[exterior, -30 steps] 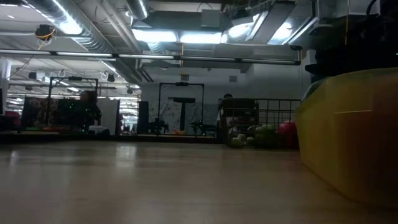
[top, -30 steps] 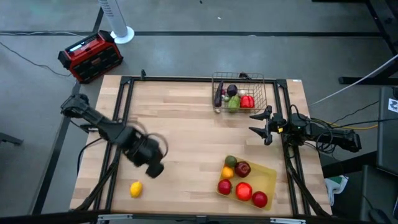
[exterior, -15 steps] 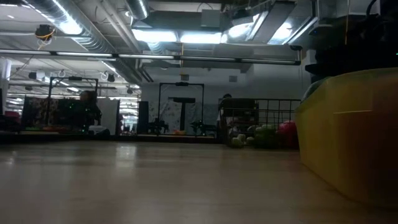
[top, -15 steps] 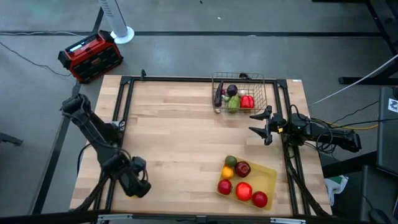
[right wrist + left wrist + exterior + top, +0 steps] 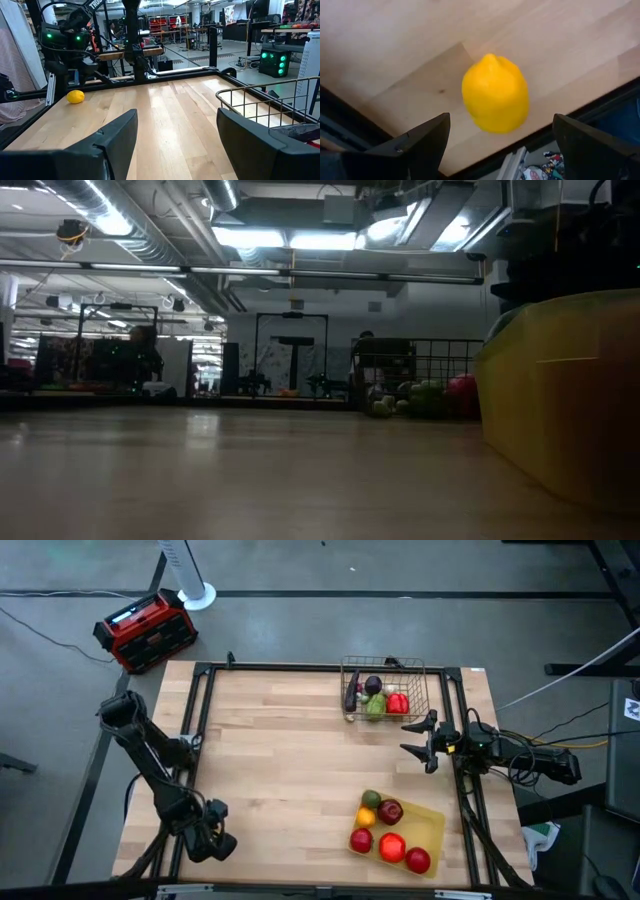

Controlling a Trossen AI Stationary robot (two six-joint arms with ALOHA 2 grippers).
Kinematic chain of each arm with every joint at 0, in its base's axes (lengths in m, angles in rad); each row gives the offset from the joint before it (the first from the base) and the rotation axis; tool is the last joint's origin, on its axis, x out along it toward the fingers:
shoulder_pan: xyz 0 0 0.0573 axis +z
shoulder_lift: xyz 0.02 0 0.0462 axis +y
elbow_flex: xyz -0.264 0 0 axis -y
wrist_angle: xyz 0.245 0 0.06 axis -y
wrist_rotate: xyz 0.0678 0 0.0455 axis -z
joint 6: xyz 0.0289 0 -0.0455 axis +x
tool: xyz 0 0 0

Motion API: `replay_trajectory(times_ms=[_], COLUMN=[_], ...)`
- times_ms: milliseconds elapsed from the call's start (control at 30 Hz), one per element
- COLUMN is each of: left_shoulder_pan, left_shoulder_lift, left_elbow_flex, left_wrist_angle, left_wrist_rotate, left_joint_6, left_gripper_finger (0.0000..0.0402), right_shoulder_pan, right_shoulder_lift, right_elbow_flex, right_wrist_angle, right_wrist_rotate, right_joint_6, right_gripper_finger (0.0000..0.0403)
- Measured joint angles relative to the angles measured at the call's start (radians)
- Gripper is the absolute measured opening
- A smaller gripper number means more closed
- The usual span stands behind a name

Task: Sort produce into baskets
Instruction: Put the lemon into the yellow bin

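While right arm waits, left gripper point(image 5: 215, 843) poised over lemon point(image 5: 495, 93).

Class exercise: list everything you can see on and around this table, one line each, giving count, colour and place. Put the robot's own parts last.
Lemon: one, yellow, near-left table corner, under the left tool.
Wire basket: one, metal, far side; purple, green and red produce inside.
Tray: one, translucent yellow, near-right; holds six fruits, red, orange, green.
Table: one, pale wood, black frame.
Box: one, red and black, floor beyond far-left corner.
Fan base: one, white, floor.
Left tool: dark, open, over the lemon.
Right tool: dark, open, right edge, empty.
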Motion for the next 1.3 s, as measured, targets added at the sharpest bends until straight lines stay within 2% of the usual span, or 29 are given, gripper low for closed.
replay_trajectory(times_ms=[267,533,800,1300], left_shoulder_pan=[0.0,0.0,0.0,0.004], left_shoulder_lift=[0.0,0.0,0.021,0.05], left_elbow_flex=[-0.06,-0.107,-0.111,-0.111], left_wrist_angle=[0.093,0.106,0.15,0.189], left_wrist_rotate=[-0.008,-0.008,-0.007,-0.002], left_joint_6=[0.016,0.018,0.012,-0.092], left_gripper_finger=[0.0345,0.0345,0.0341,0.0219], right_shoulder_pan=[0.0,0.0,0.0,0.0], right_shoulder_lift=[0.0,0.0,0.0,0.0], right_elbow_flex=[0.0,0.0,0.0,0.0], right_wrist_angle=[0.0,0.0,0.0,0.0], right_wrist_rotate=[0.0,0.0,0.0,0.0], right_joint_6=[0.0,0.0,0.0,0.0], right_gripper_finger=[0.0269,0.0269,0.0269,0.0269])
